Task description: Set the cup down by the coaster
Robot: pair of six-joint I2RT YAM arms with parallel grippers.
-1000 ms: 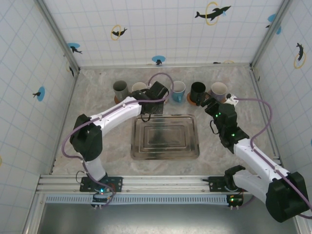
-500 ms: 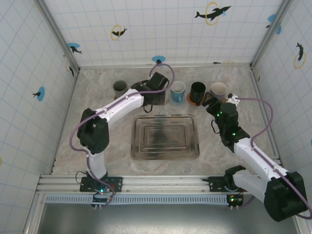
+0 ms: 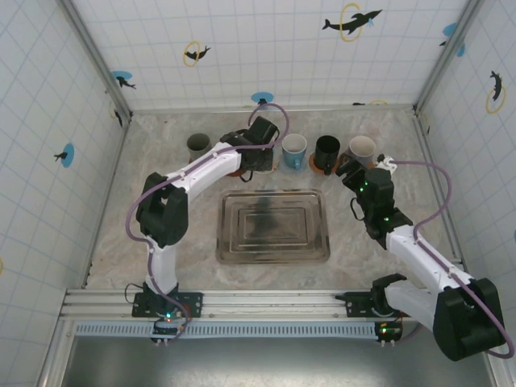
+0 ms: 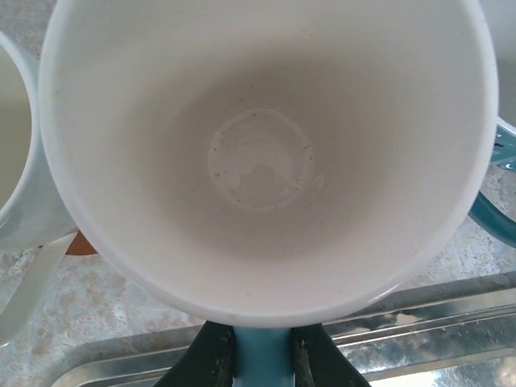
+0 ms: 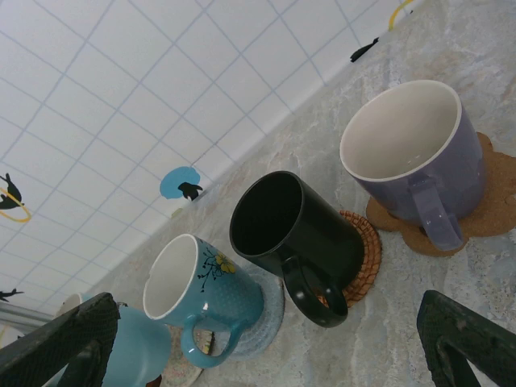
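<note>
Left gripper (image 4: pixel 262 359) is clamping the white-lined, light-blue ceramic cup (image 4: pixel 262 153) by its handle, keeping it upright for setting down. The brown coaster (image 4: pixel 81 243) is showing at the cup's 8 o'clock. Right gripper (image 5: pixel 266 322) is hanging with fingers apart.

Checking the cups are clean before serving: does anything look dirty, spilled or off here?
Nothing looks spilled. The cup in the left gripper has a faint pale ring and a few dark specks on its inside bottom, like dried residue.
</note>
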